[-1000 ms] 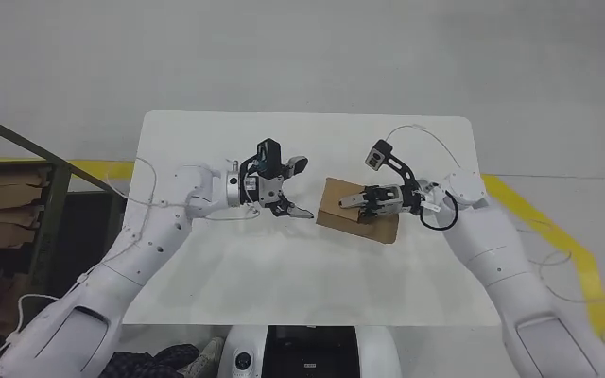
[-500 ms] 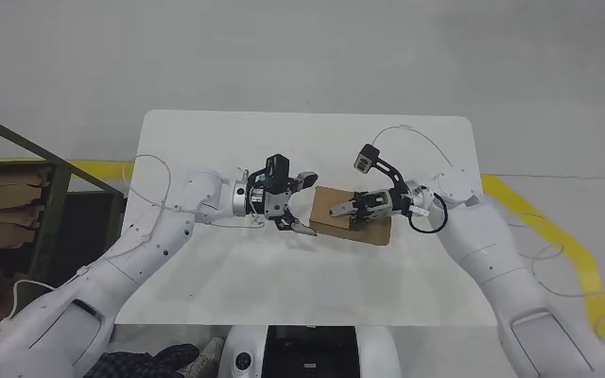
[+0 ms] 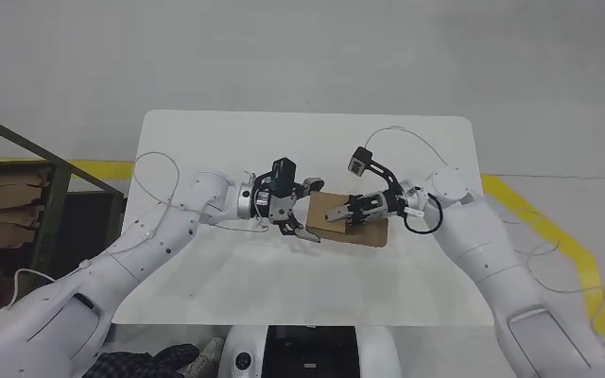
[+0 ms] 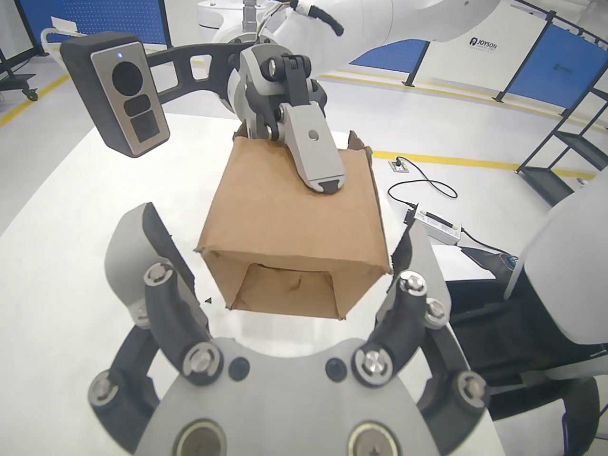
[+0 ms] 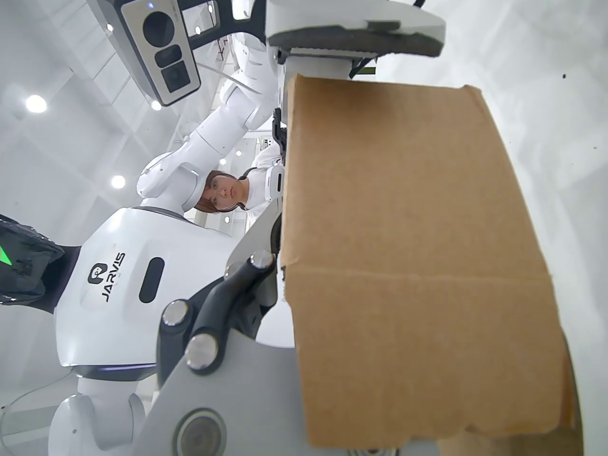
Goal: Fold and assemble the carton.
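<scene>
Carton (image 3: 352, 220) is being held above the counter (image 3: 208, 274), just toward 3 o'clock of centre, its open mouth facing 9 o'clock. It is being gripped from the 3 o'clock end by the right gripper (image 3: 342, 214), whose fingers are clamped on the top panel. The left gripper (image 3: 310, 210) is being held at the mouth, fingers apart on either side of it.

Carton is being judged light, thin-walled and easily dented. Best taken near creases and corners, not mid-panel.
</scene>
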Available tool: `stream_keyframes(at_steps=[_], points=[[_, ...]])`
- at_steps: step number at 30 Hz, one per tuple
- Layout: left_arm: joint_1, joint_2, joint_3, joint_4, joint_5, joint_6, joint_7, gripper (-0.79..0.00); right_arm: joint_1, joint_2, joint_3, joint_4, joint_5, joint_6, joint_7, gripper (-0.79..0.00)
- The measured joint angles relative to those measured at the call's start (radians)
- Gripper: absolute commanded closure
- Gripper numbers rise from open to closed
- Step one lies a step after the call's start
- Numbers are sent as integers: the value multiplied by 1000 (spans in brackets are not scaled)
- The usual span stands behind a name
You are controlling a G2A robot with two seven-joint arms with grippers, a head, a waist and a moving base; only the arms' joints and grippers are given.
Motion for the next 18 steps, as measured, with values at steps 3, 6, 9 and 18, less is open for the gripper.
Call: stream_keyframes(at_steps=[3, 6, 9, 18], points=[[-11, 0, 19, 6, -10, 0, -9, -785, 0, -1, 0, 1, 0, -1, 0, 0], [-21, 2, 34, 12, -20, 0, -13, -785, 0, -2, 0, 2, 1, -1, 4, 0], [-29, 4, 42, 15, -23, 0, -17, -767, -1, -3, 0, 4, 1, -2, 5, 0], [-39, 8, 58, 13, -30, 0, -20, -656, -6, -3, 5, -4, -5, -6, 0, 0]])
